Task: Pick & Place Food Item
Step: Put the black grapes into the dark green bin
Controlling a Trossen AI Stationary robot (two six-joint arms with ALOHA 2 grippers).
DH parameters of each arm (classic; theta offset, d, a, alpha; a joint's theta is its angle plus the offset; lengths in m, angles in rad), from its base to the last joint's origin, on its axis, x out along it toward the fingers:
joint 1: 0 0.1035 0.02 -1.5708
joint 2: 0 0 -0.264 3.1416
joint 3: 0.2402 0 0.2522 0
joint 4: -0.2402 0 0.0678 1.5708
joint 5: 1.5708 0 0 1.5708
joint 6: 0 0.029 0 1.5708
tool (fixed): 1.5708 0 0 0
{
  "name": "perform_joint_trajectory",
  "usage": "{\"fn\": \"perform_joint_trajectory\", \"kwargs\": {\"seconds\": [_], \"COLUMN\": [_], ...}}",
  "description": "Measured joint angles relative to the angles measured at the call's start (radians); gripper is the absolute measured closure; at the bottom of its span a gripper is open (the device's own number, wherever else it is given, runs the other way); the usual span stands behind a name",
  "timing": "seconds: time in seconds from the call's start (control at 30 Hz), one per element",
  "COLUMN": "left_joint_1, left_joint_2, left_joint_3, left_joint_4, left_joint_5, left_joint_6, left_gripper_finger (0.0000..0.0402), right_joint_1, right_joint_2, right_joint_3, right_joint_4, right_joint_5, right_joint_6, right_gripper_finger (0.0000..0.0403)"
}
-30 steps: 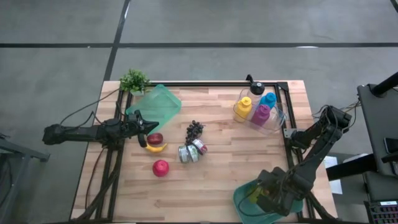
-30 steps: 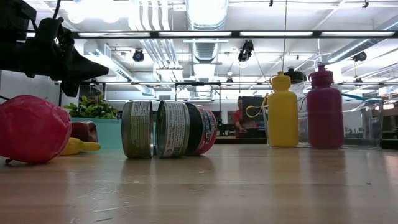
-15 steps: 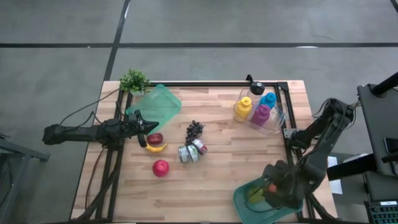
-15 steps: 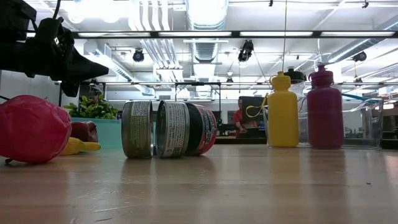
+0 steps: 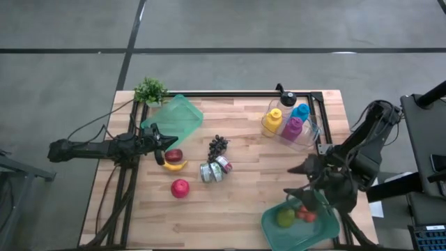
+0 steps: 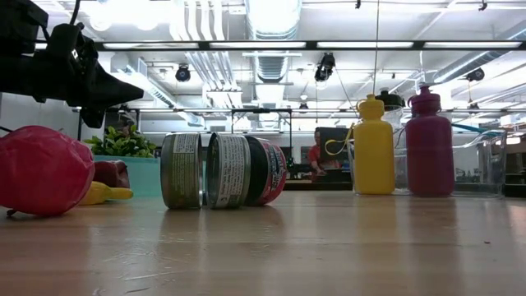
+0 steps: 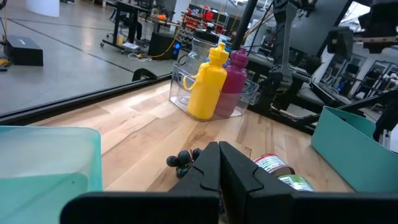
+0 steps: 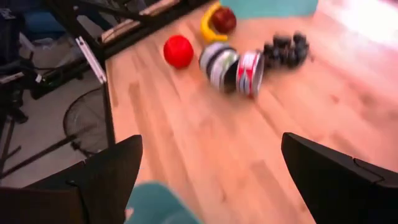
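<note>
wooden table [image 5: 244,195] under both arms; i take the cans [image 5: 214,169] at its middle as my landmark. nearest me, right of the cans, my right gripper [image 5: 304,180] hangs spread wide and empty, just above the teal bin [image 5: 273,226] with fruit inside. left of the cans lie the red apple [image 5: 180,187] and banana [image 5: 174,166], long axis across the table. my left gripper [image 5: 161,141], pressed shut, is farther away, so i judge it the farther arm.

Right gripper [image 5: 301,180] now lifted clear of green bin [image 5: 270,224], fingers spread.
</note>
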Motion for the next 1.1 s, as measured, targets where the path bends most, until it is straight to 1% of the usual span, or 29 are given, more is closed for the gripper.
{"fn": "perform_joint_trajectory", "kwargs": {"seconds": [0.33, 0.43, 0.57, 0.7, 0.83, 0.9, 1.1], "left_joint_1": [0.000, 0.000, 0.000, 0.000, 0.000, 0.000, 0.000], "left_joint_2": [0.000, 0.000, 0.000, 0.000, 0.000, 0.000, 0.000], "left_joint_3": [0.000, 0.000, 0.000, 0.000, 0.000, 0.000, 0.000], "left_joint_4": [0.000, 0.000, 0.000, 0.000, 0.000, 0.000, 0.000], "left_joint_5": [0.000, 0.000, 0.000, 0.000, 0.000, 0.001, 0.001], "left_joint_6": [0.000, 0.000, 0.000, 0.000, 0.000, 0.000, 0.000], "left_gripper_finger": [0.0400, 0.0400, 0.0400, 0.0400, 0.0400, 0.0400, 0.0400], "right_joint_1": [-0.160, -0.196, -0.222, -0.224, -0.224, -0.235, -0.303], "right_joint_2": [0.030, 0.029, 0.022, 0.021, 0.010, -0.008, -0.099], "right_joint_3": [-0.001, -0.001, -0.002, -0.009, -0.056, -0.089, -0.226], "right_joint_4": [0.218, 0.268, 0.287, 0.363, 0.548, 0.641, 0.802], "right_joint_5": [-0.016, -0.023, -0.087, -0.098, -0.101, -0.110, -0.183], "right_joint_6": [-0.373, -0.461, -0.537, -0.627, -0.822, -0.888, -0.925], "right_gripper_finger": [0.0022, 0.0022, 0.0022, 0.0022, 0.0022, 0.0022, 0.0022]}}
